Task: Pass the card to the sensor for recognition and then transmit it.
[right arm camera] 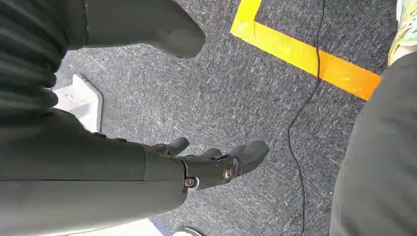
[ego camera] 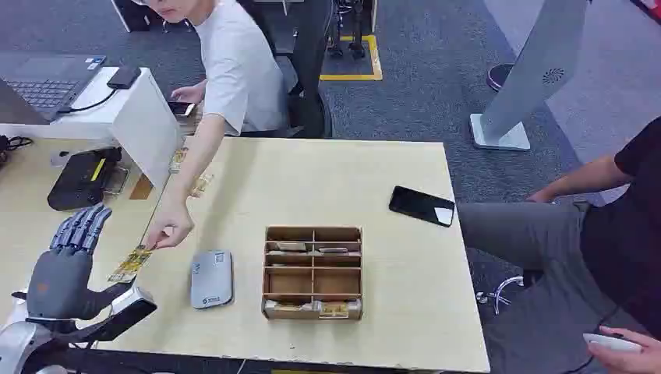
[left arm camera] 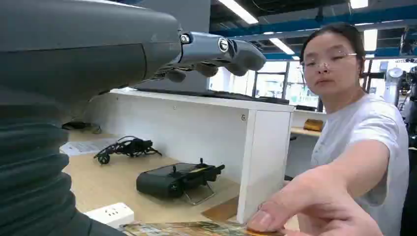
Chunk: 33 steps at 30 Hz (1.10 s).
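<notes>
A person in a white shirt reaches across the table and pinches one end of a yellowish card (ego camera: pixel 131 263). Its other end lies just above the thumb of my left hand (ego camera: pixel 66 269). That hand stands at the table's near left corner, fingers pointing forward and thumb spread, with nothing in its grasp. From the left wrist, the card (left arm camera: pixel 187 228) lies flat under the person's fingertips (left arm camera: pixel 275 221), below my fingers (left arm camera: pixel 216 51). The grey sensor pad (ego camera: pixel 211 278) lies on the table just right of the card. My right hand (right arm camera: pixel 216 164) hangs over grey carpet, fingers loosely out, holding nothing.
A wooden compartment box (ego camera: pixel 313 273) with cards in some slots stands right of the sensor. A black phone (ego camera: pixel 422 206) lies farther right. More cards (ego camera: pixel 201 185) lie by a white partition (ego camera: pixel 148 128). A second seated person (ego camera: pixel 600 234) is at the table's right side.
</notes>
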### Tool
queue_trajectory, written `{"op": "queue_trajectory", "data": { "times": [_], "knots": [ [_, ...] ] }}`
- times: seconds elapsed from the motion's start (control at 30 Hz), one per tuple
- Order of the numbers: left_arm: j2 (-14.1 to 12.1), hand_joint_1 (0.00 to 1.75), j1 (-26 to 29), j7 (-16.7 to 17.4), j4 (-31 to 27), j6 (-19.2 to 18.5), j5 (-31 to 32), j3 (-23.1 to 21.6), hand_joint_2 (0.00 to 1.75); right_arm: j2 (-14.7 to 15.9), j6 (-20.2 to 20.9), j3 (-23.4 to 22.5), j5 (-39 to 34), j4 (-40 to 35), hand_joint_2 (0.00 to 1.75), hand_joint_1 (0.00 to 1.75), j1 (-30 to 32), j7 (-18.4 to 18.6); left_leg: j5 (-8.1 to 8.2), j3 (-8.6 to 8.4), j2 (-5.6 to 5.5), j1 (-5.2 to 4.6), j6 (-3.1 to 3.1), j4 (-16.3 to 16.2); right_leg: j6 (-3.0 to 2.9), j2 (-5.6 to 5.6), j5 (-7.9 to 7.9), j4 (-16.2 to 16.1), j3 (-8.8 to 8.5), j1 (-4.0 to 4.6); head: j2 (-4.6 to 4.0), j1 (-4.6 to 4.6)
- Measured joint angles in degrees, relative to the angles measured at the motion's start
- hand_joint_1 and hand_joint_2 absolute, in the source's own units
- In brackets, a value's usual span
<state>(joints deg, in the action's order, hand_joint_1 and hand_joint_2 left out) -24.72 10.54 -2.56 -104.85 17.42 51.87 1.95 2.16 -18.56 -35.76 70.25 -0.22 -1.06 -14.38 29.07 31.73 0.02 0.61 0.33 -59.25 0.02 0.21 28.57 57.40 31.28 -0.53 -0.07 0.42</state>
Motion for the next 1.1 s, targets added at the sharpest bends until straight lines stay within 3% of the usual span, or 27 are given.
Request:
{"op": "queue_trajectory", "data": {
  "times": [0.03, 0.07, 0.43, 0.47, 0.57, 0.63, 0.73, 0.97, 1.1],
  "knots": [
    [0.0, 1.48, 0.0, -0.02, 0.0, -0.02, -0.04, 0.0, 1.75, 0.0, 0.0, 0.0, -0.02, 0.0, 1.75, 0.0, 0.0, 0.0, 0.0, 0.0, 0.0, 0.0, 0.0, 0.0, 0.0, 0.0, 0.0, 0.0, 0.0, 0.0, 0.0, -0.02],
    [0.0, 1.73, 0.0, -0.22, 0.07, -0.15, -0.79, 0.0, 1.75, 0.0, 0.0, 0.02, -0.07, 0.0, 1.75, 0.0, -0.01, 0.0, 0.0, 0.0, 0.0, 0.0, 0.0, 0.0, 0.0, 0.0, 0.0, 0.0, 0.0, 0.0, 0.0, -0.02],
    [0.33, 1.64, -0.02, -1.03, 0.17, -0.66, -3.74, 0.35, 1.75, -0.02, -0.02, 0.28, -0.79, 0.0, 1.75, 0.0, -0.23, -0.2, 0.0, 0.0, 0.0, 0.0, 0.0, 0.0, 0.0, 0.0, 0.0, 0.0, 0.0, 0.0, 0.0, 0.0],
    [0.35, 1.54, -0.04, -1.03, 0.2, -0.66, -3.85, 0.37, 1.75, -0.02, -0.04, 0.28, -0.81, 0.0, 1.75, 0.0, -0.25, -0.2, 0.0, 0.0, 0.0, 0.0, 0.0, 0.0, 0.0, 0.0, 0.0, 0.0, 0.0, 0.0, 0.0, 0.0],
    [0.42, 1.59, -0.09, -1.03, 0.2, -0.66, -3.87, 0.72, 1.75, -0.02, -0.04, 0.31, -0.81, 0.0, 1.75, 0.0, -0.27, -0.2, 0.0, 0.0, 0.0, 0.0, 0.0, 0.0, 0.0, 0.0, 0.0, 0.0, 0.0, 0.0, 0.0, -0.02],
    [0.46, 1.73, -0.1, -1.03, 0.2, -0.66, -3.87, 0.77, 1.75, -0.02, -0.04, 0.31, -0.81, 0.0, 1.75, 0.0, -0.28, -0.2, 0.0, 0.0, 0.0, 0.0, 0.0, 0.0, 0.0, 0.0, 0.0, 0.0, 0.0, 0.0, 0.0, -0.02],
    [0.5, 1.75, -0.12, -1.22, 0.2, -0.59, -3.59, 0.83, 1.75, -0.02, -0.04, 0.35, -0.87, 0.0, 1.75, 0.0, -0.33, -0.24, 0.0, 0.0, 0.0, 0.0, 0.0, 0.0, 0.0, 0.0, 0.0, 0.0, 0.0, 0.0, 0.0, -0.02],
    [0.37, 1.75, -0.02, -6.93, 0.2, 2.08, -6.81, 1.16, 1.75, -0.02, 0.04, 1.18, -1.2, 0.0, 1.75, 0.0, -0.46, -0.37, 0.0, 0.0, 0.0, 0.0, 0.0, 0.0, 0.0, 0.0, 0.0, 0.0, 0.0, 0.0, 0.0, 0.0],
    [0.92, 1.75, -0.09, -5.81, 0.17, -4.09, -13.01, 1.18, 1.75, -0.02, -0.02, 1.51, -2.01, 0.0, 1.75, 0.0, -0.53, -0.26, 0.0, 0.0, 0.0, 0.0, 0.0, 0.0, 0.0, 0.0, 0.0, 0.0, 0.0, 0.0, 0.0, 0.0]
  ]
}}
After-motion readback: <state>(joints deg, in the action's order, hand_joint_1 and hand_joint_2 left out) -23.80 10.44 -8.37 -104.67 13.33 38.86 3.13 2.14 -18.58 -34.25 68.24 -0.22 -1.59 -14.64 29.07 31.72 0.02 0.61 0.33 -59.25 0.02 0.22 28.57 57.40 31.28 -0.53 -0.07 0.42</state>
